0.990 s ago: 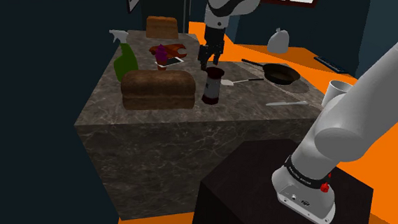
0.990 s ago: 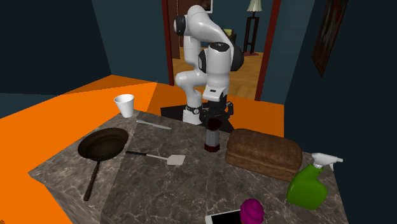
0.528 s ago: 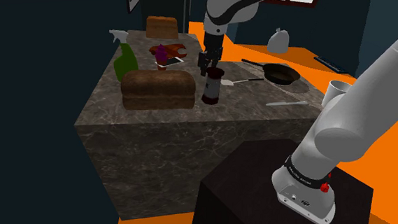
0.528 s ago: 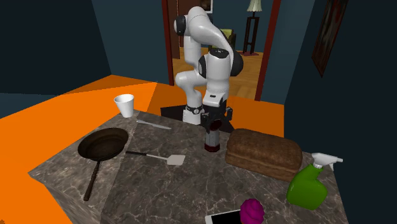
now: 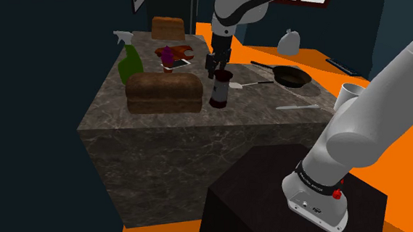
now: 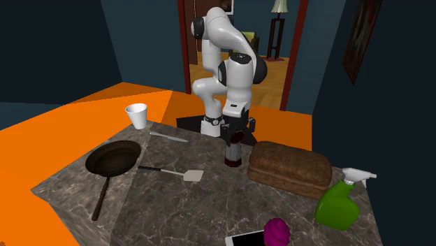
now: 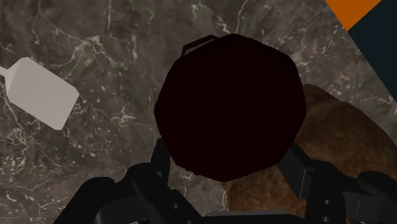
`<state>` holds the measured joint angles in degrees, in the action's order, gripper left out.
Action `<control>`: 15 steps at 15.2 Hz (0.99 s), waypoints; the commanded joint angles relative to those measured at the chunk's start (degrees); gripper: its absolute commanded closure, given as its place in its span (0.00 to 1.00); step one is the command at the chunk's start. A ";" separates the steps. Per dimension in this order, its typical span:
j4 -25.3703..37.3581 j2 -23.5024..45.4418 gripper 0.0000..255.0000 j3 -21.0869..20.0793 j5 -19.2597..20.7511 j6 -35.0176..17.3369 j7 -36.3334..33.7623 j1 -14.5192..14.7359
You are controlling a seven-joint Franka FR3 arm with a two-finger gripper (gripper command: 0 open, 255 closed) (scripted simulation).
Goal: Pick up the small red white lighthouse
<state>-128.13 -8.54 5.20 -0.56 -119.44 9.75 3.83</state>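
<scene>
Hand (image 7: 227,160) hung over lighthouse (image 7: 227,105), fingers apart, flanking its top. Lighthouse stood on table (image 7: 76,153) beneath; grip and lift judged outstanding.

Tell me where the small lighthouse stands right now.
The lighthouse stands upright on the marble counter directly under the gripper, in the shoulder view just right of the bread loaf, with the white spatula on its other side.

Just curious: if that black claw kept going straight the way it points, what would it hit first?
Most likely the small lighthouse: its dark top sits directly ahead of the gripper, between its open jaws.
</scene>
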 commanded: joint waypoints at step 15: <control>8.64 -2.83 1.00 -0.13 0.30 11.70 -0.39 -0.02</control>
<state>-120.39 -11.36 5.05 -0.26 -108.65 9.32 3.84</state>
